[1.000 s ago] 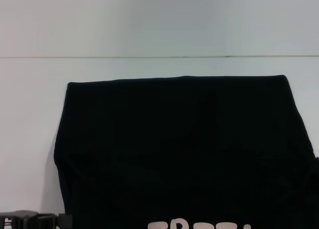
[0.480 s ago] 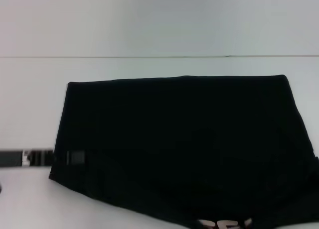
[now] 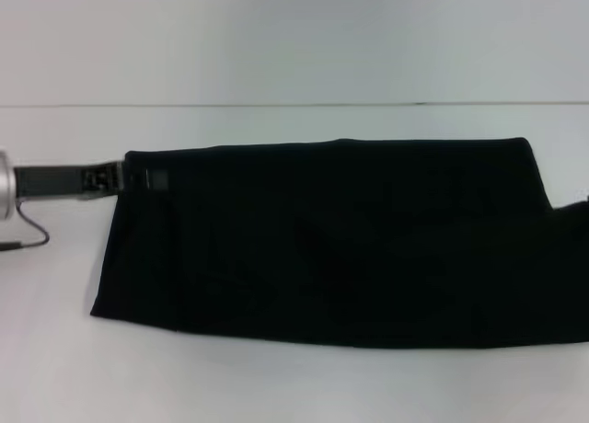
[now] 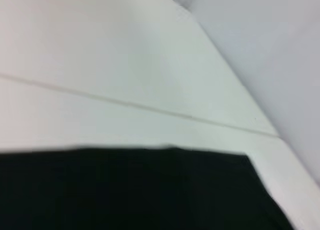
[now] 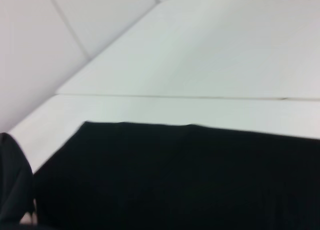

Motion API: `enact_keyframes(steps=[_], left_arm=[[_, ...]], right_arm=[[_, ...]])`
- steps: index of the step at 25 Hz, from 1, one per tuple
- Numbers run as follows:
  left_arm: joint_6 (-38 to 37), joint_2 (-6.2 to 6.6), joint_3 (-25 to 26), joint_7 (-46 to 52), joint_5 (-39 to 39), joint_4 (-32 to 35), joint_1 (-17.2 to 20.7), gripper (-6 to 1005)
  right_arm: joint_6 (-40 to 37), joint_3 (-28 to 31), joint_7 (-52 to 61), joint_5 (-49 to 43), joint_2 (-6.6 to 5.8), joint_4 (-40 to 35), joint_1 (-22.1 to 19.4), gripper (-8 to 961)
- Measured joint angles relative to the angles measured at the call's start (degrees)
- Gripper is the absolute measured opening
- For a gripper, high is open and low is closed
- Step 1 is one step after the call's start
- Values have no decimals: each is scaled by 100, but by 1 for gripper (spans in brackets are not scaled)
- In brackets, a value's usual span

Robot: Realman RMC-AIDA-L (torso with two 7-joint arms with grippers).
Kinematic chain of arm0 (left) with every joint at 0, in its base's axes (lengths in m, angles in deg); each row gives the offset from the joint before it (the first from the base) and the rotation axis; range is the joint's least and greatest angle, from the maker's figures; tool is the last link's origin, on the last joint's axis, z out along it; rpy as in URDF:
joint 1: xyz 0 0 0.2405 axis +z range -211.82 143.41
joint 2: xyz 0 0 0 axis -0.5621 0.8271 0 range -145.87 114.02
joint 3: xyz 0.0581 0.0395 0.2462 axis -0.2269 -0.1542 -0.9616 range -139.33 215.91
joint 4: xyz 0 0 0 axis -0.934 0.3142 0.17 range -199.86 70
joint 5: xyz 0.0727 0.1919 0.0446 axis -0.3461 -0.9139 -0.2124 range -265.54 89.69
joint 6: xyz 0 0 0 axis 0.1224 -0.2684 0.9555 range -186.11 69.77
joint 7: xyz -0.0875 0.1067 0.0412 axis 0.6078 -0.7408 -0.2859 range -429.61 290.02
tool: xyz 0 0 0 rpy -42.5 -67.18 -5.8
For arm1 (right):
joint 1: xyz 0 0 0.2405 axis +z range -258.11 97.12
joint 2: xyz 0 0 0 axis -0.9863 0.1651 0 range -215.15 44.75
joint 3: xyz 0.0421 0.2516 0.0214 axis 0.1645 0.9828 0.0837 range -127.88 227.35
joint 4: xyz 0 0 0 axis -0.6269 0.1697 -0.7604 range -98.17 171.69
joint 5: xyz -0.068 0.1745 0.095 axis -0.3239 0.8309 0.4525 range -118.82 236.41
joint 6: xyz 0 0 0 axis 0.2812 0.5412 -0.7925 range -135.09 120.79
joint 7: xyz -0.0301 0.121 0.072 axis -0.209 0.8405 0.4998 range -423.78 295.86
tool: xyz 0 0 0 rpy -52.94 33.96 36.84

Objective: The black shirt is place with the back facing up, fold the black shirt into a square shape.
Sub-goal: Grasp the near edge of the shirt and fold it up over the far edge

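Note:
The black shirt [image 3: 331, 244] lies on the white table [image 3: 276, 386] as a wide, low band, its near part doubled over onto the far part. No lettering shows. My left gripper [image 3: 124, 179] reaches in from the left and sits shut on the shirt's far left corner. My right gripper [image 3: 581, 206] is out of the head view, past the right edge, where the lifted cloth runs off. The left wrist view has plain black cloth [image 4: 125, 190] low in the picture. The right wrist view shows the same cloth [image 5: 190, 175].
A thin seam [image 3: 276, 105] crosses the table beyond the shirt. A dark cable [image 3: 28, 234] hangs under my left arm at the left edge. Bare white table lies in front of the shirt and behind it.
The shirt's near hem, with its white lettering, has been lifted and carried away from me onto the far part. My left gripper moved from the near left up to the far left corner.

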Motion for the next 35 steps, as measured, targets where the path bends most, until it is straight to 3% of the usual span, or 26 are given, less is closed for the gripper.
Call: enact_keyframes(steps=[9,14,24,35], left_arm=[[1898,-72,-645,269,-1,-262,-371,4],[2434,-155,-801,278,-15,-277,-522,4],[2953,-193,-936,283,22,-271,-684,4],[3467,-157,-957,286,96,-249,-829,4]], right_arm=[[1852,-405,163,-6,54,822,663,69],[2707,-925,434,11,193,923,1062,75],[3582,-1510,926,8,257,913,1445,87],[3842,-1552,1098,15,194,890,1732,99]])
